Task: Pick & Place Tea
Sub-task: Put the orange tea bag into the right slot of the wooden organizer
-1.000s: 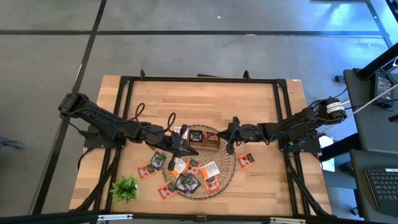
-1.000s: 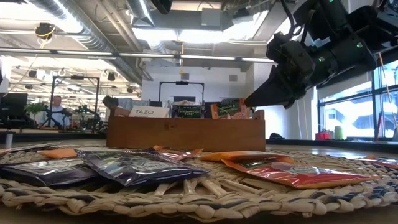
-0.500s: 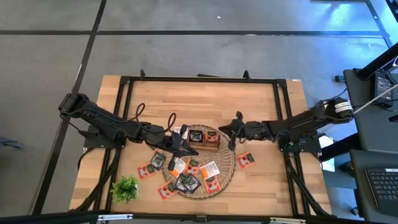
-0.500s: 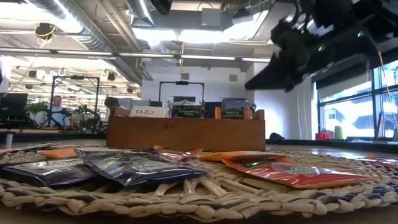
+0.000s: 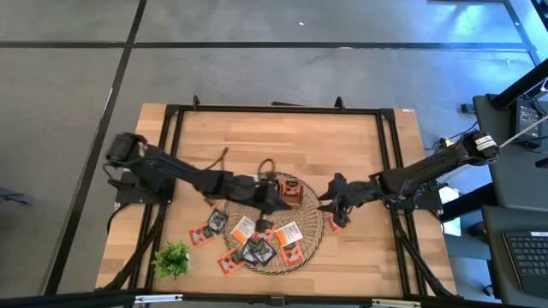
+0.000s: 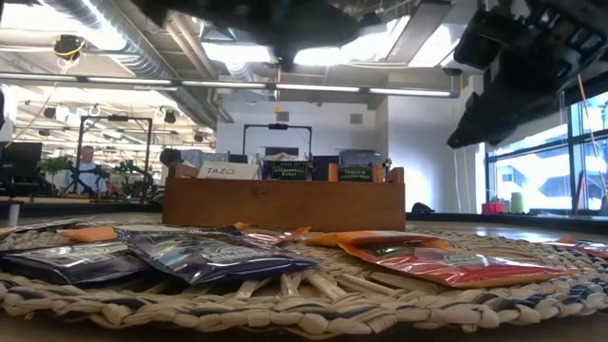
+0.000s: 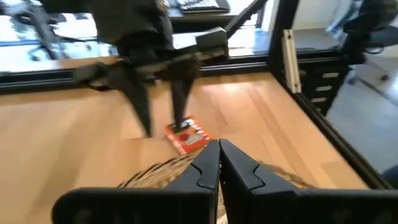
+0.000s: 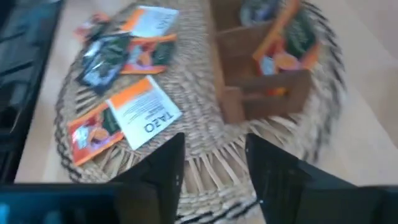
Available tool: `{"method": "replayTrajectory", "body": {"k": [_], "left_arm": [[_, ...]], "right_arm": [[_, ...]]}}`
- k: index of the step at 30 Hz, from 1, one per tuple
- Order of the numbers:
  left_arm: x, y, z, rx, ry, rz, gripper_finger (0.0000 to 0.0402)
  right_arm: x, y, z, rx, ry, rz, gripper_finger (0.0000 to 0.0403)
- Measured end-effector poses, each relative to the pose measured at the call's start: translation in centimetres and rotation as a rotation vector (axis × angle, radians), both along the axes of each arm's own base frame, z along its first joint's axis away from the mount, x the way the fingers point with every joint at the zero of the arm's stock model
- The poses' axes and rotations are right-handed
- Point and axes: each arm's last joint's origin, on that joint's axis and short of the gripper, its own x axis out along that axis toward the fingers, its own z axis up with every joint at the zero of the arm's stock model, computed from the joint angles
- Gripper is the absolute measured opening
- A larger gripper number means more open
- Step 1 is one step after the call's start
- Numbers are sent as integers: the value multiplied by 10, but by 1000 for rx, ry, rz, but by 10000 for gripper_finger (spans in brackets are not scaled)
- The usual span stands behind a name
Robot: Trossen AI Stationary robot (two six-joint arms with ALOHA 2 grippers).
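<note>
Several tea sachets [image 5: 257, 250] lie flat on a round wicker mat [image 5: 310, 246]; one white-and-orange sachet [image 8: 142, 112] lies near its edge. A wooden tray [image 6: 285, 204] stands on the mat's far part with sachets upright in its compartments. My left gripper [image 5: 276, 198] hangs shut over the tray, with nothing showing between its fingers [image 7: 219, 165]. My right gripper [image 7: 164, 129] is open just above the mat's right edge, over a red sachet [image 7: 189, 138] that lies on the table there. Its fingers touch nothing.
A green plant sprig [image 5: 173, 258] lies near the front left corner. Two more sachets [image 5: 203, 233] rest on the bare wood left of the mat. A black frame [image 5: 274, 109] runs around the table's edges. Bare wood spreads across the table's far half.
My left gripper has gone toward the table's right edge and a little down, from the mat's left side to above the tray. My right gripper has drawn back from the tray toward the table's right and near edges and risen, tipping further down.
</note>
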Motion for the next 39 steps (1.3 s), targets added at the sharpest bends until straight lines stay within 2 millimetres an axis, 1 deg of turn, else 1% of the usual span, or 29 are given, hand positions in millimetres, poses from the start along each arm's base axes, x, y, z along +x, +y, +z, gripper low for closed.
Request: {"method": "replayTrajectory", "body": {"k": [3,7,12,15,17,21,25,29,34,39], "left_arm": [[26,0,-12,-13,33,-41,6],[60,-3,-25,20,36,-55,7],[96,-16,-39,88,21,-89,4],[115,-22,-44,107,15,-103,5],[127,-23,-52,113,39,-97,5],[148,-25,-68,118,98,-96,2],[164,-29,-86,127,152,-99,3],[173,-30,-98,131,178,-75,2],[178,-25,-106,108,219,-26,2],[178,-13,-110,76,271,20,2]], "right_arm": [[-3,6,12,24,112,-111,194],[-16,17,21,74,275,-190,212],[-39,33,16,154,410,-332,217],[-51,43,14,199,448,-396,218],[-57,49,12,220,431,-426,218],[-66,56,3,250,393,-478,218],[-73,57,-12,282,394,-488,218],[-79,51,-29,314,399,-542,218],[-86,44,-49,352,396,-614,218],[-90,39,-64,406,355,-622,218]]}}
